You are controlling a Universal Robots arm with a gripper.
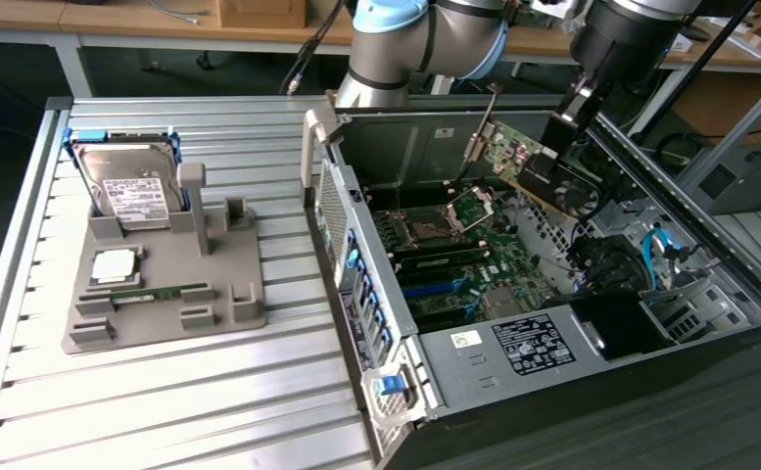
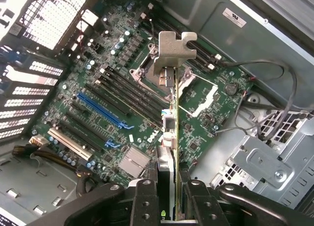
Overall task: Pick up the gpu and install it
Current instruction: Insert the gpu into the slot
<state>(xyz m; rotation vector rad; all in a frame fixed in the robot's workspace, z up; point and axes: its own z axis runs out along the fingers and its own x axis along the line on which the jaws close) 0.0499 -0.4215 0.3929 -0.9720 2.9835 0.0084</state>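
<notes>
Wrist view: gripper [image 2: 170,194] clamped on gpu [image 2: 170,123], held edge-on, apparently clear above motherboard [image 2: 113,88].

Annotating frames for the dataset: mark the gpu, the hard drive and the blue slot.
gpu [image 1: 527,152]: exterior view, green board face.
hard drive [image 1: 134,191]: exterior view, white label.
blue slot [image 2: 104,110]: wrist view, mid-length.

Grey arm [image 1: 383,73], pale-blue caps [image 1: 391,14], black claw [image 2: 170,206]

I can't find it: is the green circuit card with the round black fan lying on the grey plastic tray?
No, the gripper holds the green circuit card up over the open metal computer case.
</notes>
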